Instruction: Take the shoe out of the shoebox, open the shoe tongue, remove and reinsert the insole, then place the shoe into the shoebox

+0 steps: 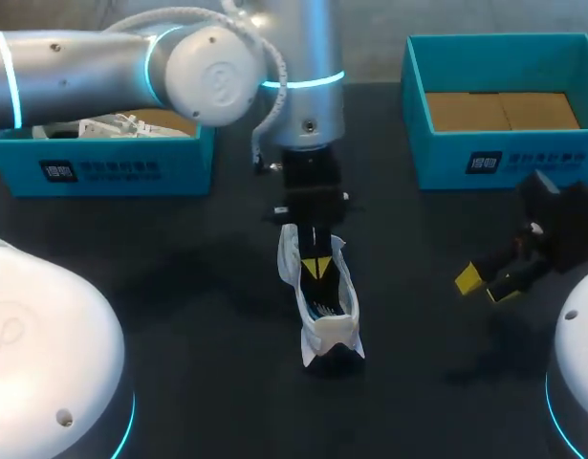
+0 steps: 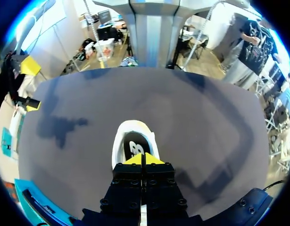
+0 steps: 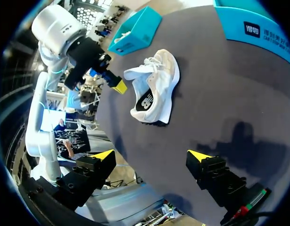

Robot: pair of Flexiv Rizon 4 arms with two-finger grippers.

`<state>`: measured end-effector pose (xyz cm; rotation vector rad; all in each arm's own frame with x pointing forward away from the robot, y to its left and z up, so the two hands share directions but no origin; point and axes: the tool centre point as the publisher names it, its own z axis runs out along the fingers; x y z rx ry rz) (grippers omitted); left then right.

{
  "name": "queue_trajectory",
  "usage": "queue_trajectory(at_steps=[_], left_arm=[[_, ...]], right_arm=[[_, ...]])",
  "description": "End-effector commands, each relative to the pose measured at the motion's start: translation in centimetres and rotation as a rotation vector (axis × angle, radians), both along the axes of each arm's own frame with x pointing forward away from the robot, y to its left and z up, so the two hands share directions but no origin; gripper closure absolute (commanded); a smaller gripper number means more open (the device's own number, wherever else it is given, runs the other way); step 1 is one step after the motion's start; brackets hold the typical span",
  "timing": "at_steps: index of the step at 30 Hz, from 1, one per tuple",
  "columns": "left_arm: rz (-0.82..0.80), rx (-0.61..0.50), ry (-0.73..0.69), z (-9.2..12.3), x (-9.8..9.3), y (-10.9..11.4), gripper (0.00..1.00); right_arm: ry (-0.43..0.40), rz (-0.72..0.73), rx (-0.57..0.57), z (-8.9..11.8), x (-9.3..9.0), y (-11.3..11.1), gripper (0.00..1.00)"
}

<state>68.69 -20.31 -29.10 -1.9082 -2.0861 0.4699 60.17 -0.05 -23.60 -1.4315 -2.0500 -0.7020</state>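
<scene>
shoe lying on desk
far-left shoebox holds another white shoe; left tool tips together over shoe, right tool apart.

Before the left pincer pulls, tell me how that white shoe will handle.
The shoe probably lifts easily: it looks like a light fabric trainer. Its upper seems soft, so it may sag if the left pincer pulls there. Long and low on the table, it should slide rather than roll if pushed.
</scene>
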Motion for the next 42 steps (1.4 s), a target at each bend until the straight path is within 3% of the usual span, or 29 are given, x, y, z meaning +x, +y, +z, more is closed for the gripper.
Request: queue_trajectory(at_steps=[1,19,35,42], left_arm=[[-0.116,0.193,0.031,-0.9,0.0,-1.0,1.00],[-0.166,0.259,0.063,-4.6,-1.4,-0.1,1.00],[-0.117,0.242,0.041,-6.5,-1.8,0.2,1.00],[-0.114,0.226,0.044,-5.9,-1.7,0.3,1.00]], right_arm=[[-0.002,-0.003,-0.003,0.1,-0.3,0.0,0.00],[-0.002,-0.003,-0.003,0.1,-0.3,0.0,0.00],[-0.002,-0.003,-0.003,0.1,-0.3,0.0,0.00],[-0.002,-0.003,-0.003,0.1,-0.3,0.0,0.00]])
